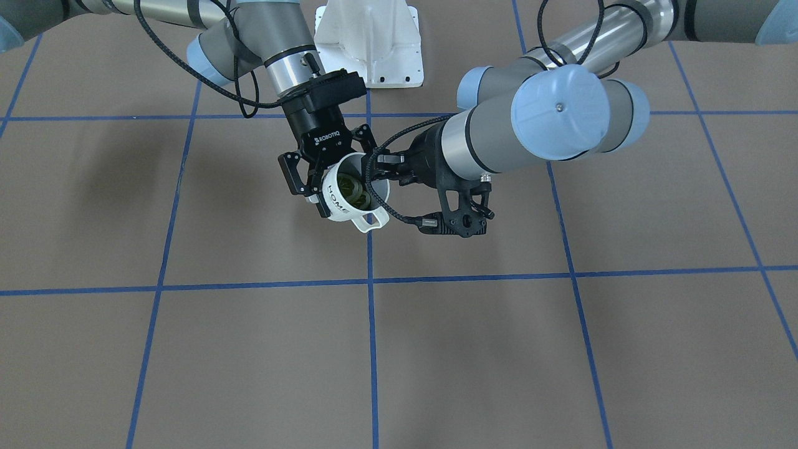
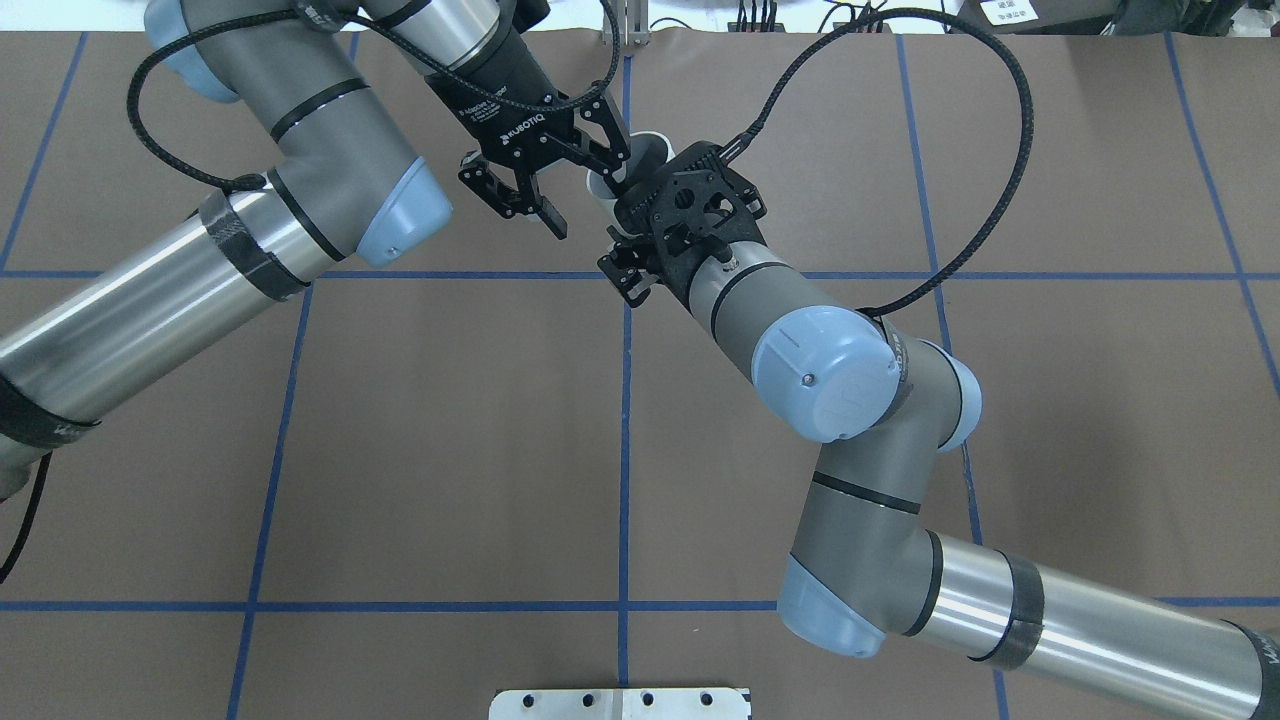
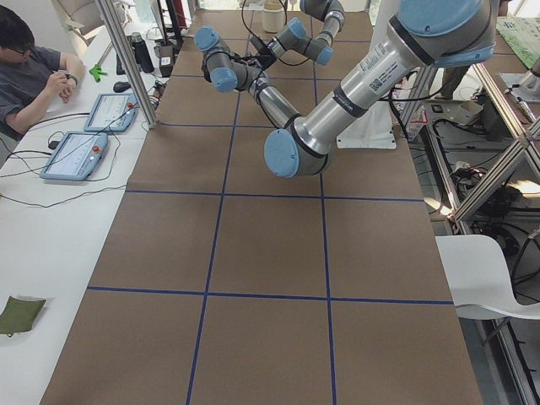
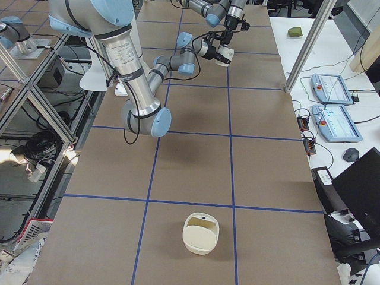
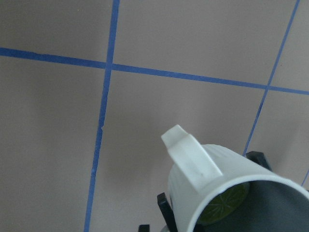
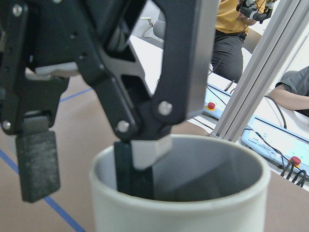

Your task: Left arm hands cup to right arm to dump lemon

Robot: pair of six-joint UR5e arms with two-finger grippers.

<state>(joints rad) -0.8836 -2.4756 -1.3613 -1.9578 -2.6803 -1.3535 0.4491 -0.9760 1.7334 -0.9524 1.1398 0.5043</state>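
While my right pincer (image 1: 341,178) clasps the white cup (image 1: 336,201) by its body above the table (image 1: 249,349), my left pincer (image 2: 588,195) hangs spread open, one finger (image 6: 135,174) dipped in the cup's mouth. Handover looks nearly done. The lemon (image 1: 355,190) sits inside; clearing the left arm and tipping remain.

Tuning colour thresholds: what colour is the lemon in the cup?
Dull yellow-green lemon inside the cup; clearest in the left wrist-mounted view.

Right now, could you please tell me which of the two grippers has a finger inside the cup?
The left gripper: one finger dips inside the cup, the other hangs clear outside. The right gripper has both fingers outside the wall.
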